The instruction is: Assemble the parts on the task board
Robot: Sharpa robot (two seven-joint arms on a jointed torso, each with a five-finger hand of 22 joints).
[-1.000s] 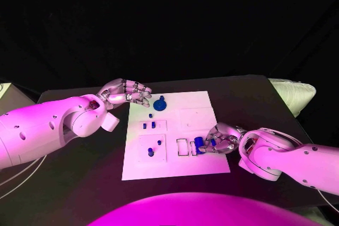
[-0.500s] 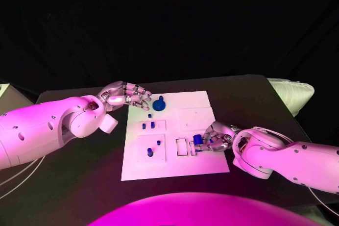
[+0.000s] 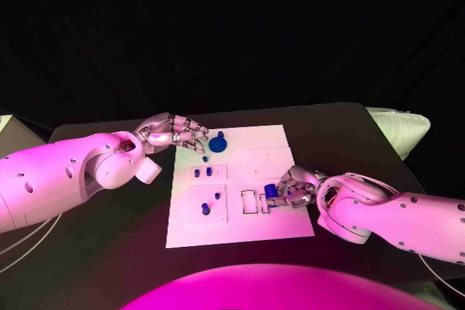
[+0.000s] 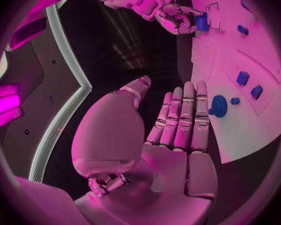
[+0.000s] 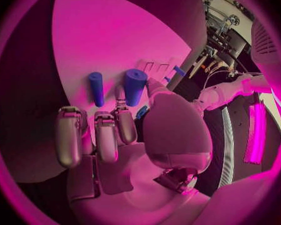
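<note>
Over the last second we see our right hand (image 3: 293, 187) shift a little inward along the task board (image 3: 281, 226), carrying the blue cylinder (image 3: 270, 189) pinched in its fingers toward the rectangular slots (image 3: 250, 202) near the board's right edge. The cylinder now hangs well above those slots; it does not touch the board. We judge that an insertion is coming. Our left hand (image 3: 173, 131) has stayed off the board's far left corner, fingers together and extended, holding nothing, near the round blue knob (image 3: 219, 144).
</note>
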